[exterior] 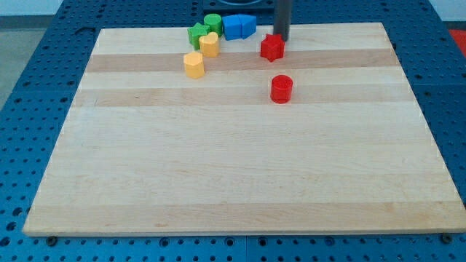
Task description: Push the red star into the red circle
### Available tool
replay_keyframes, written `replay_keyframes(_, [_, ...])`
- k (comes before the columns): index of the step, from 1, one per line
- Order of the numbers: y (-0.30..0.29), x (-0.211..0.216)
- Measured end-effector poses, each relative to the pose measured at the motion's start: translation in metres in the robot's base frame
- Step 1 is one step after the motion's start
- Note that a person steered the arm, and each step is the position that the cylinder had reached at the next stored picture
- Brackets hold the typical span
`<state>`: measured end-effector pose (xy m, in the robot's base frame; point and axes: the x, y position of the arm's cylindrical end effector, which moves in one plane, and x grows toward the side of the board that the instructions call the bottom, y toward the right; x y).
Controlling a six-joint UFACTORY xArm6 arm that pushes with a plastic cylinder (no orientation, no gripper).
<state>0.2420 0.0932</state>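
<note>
Red star-shaped plastic block [271, 48] looks light, stiff, prone to spinning; my tip [280, 38] touches its top-right edge, red circle block [281, 89] just below on the wooden bench [218, 167]; no jaws fitted.

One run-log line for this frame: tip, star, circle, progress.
tip: just above red star, view's top side | red star: apart from red circle, which lies toward view's bottom | progress: not yet joined

Wooden board [240, 182] carries red star [271, 47], red circle [281, 89] and, seemingly, six other blocks.
</note>
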Motion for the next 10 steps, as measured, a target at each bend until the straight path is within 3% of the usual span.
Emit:
replay_keyframes(1, [0.007, 0.025])
replay_keyframes(3, [0.009, -0.027])
replay_keyframes(5, [-0.012, 0.076])
replay_keyframes(6, [-0.01, 0.088])
replay_keyframes(8, [0.0, -0.001])
replay_keyframes(9, [-0.032, -0.001])
replay_keyframes(10, [-0.05, 0.03])
